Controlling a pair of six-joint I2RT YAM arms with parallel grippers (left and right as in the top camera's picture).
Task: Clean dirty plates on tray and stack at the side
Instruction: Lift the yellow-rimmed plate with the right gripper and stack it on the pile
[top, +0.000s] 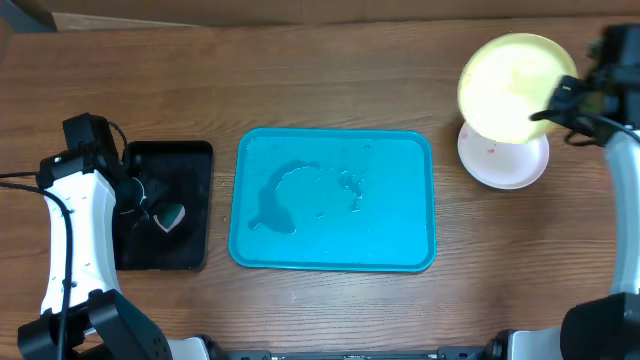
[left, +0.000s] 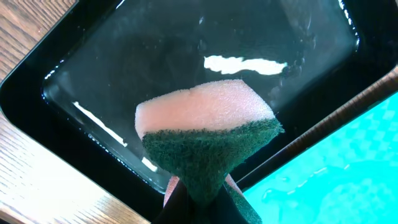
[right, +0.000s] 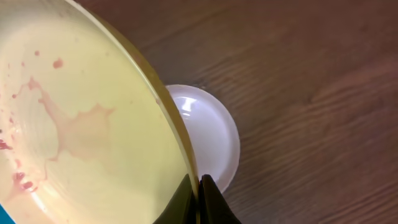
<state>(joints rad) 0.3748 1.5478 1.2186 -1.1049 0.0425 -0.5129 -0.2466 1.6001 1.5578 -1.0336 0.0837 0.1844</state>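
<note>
Bench (top: 330, 60): brown wood, as we see it from overhead.
Yellow-green plate (top: 512, 85): tilted, smeared red-brown, above the white plate (top: 505, 170) at far right.
Right fingers (right: 214, 205): clamped on its rim.
Turquoise tray (top: 400, 240): centre of the bench, wet.
Left fingers (left: 174, 211): we find them pinching a sponge (left: 208, 130) over the black tray (top: 190, 170).

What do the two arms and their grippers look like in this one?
Both arms have white shells on the long links and black joints: left arm, right arm. A thin black cable trails from the left arm; black cables loop at the right wrist. The left gripper and right gripper have slim dark fingers.
</note>
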